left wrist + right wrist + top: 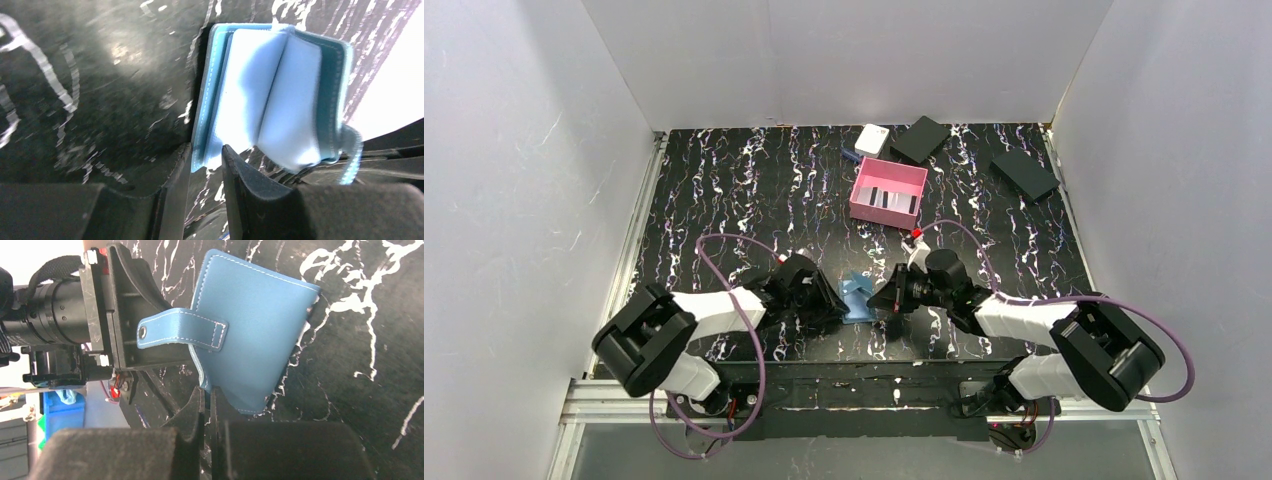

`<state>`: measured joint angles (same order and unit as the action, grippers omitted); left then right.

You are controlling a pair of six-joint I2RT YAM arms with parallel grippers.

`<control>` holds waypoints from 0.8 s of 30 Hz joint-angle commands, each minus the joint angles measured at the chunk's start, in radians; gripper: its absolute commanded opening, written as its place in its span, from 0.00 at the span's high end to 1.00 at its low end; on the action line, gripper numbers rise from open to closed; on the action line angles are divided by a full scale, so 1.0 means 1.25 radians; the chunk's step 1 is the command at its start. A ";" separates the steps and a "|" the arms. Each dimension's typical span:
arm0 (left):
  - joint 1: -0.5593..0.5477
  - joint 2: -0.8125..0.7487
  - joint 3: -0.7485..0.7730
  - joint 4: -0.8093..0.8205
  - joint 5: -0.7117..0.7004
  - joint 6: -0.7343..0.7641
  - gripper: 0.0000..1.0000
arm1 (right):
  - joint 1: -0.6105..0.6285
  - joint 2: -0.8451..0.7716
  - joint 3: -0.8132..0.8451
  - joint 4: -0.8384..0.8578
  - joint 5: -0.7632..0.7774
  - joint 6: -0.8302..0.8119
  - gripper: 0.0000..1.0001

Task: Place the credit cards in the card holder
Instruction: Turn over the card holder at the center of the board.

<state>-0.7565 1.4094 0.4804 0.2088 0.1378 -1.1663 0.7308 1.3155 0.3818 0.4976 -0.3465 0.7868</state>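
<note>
The small blue folding wallet point(857, 297) with a snap tab is held open on edge between both arms, by the near edge of the black marbled table point(724, 200). The left gripper point(206, 152) is clamped narrow on a pale inner cover edge, and the right gripper point(207, 396) pinches the outer cover's lower edge. Note that the slotted leaves face the left arm. The thin pale cards point(884, 197) appear to lie in the open pink tray point(892, 168), well beyond and nearer the right arm. You will likely free that gripper to fetch them.
</note>
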 commanded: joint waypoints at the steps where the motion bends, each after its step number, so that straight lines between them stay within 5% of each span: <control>1: 0.000 0.091 -0.005 0.117 0.045 -0.001 0.71 | -0.031 -0.028 -0.042 -0.017 0.004 0.040 0.99; 24: -0.071 0.144 0.114 0.310 0.125 -0.084 0.69 | -0.165 -0.061 -0.126 -0.008 -0.133 0.083 0.99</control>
<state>-0.8402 1.6222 0.6230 0.5710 0.2947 -1.2549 0.5301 1.2350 0.2066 0.5713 -0.4802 0.9344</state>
